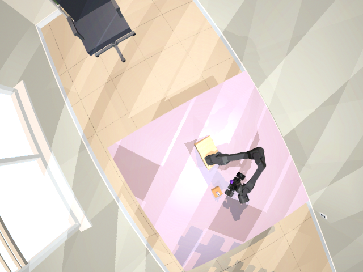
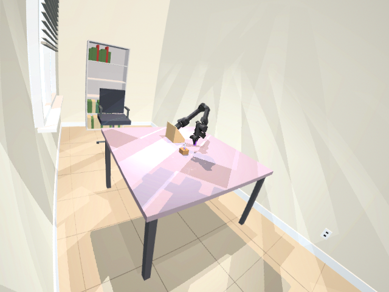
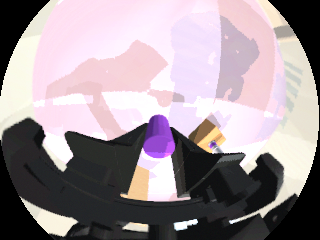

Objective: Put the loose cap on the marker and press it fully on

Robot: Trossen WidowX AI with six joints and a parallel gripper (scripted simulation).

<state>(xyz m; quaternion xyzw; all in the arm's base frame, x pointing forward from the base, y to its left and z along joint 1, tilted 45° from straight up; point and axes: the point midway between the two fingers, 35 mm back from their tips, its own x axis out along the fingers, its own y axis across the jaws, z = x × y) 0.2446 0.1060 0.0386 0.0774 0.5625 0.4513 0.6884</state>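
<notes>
- Holder block [image 1: 216, 192], to the left of the fingers in the top view: seated flat on the pink worktop [image 1: 152, 181], apart from the fingers, so that the marker [image 1: 218, 193] stays upright with its tip upward and free to receive the cap.
- Marker seen in the wrist view just right of the fingers, beyond them: a thin stem rising from the tan block, uncapped as judged.
- Cap [image 3: 159, 138], purple, between the fingers: clamped on its sides, closed end toward the wrist camera, presumably open end down to meet the marker tip.
- Fingers closed firmly on the cap; side grip judged to keep the cap axis vertical and the bore unobstructed.
- Cap in the exterior view [image 2: 195, 143]: at the fingertip level, close above the worktop; contact with the surface not discernible.
- Arm to the right of the fingers, folded back over them, wrist pointing down: posture suited to a vertical lift and a straight downward press.
- Tan wedge-shaped block [image 1: 206, 151] behind the fingers, at the arm base, well apart.
</notes>
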